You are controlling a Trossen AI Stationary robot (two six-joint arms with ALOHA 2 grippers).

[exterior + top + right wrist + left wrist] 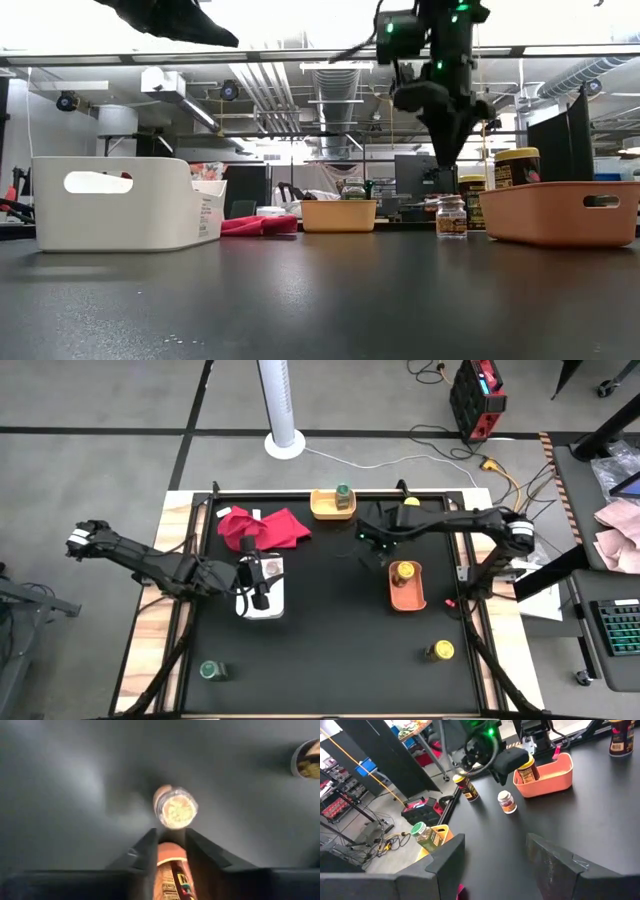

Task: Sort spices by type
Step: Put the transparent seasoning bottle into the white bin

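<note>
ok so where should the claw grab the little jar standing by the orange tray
Take the small jar by its round sides just under the pale lid, coming straight down from above. It stands upright and free on the black mat, apart from the orange tray, so fingers fit either side. The right claw hangs over it; the left claw waits over the white tray.

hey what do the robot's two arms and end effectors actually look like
Both arms are dark, slim, jointed links. The left arm has a white band near its base; the right arm has a white section by its base and green lights near the wrist. The left end effector has two broad, dark, angular fingers; the right end effector has similar ones.
</note>
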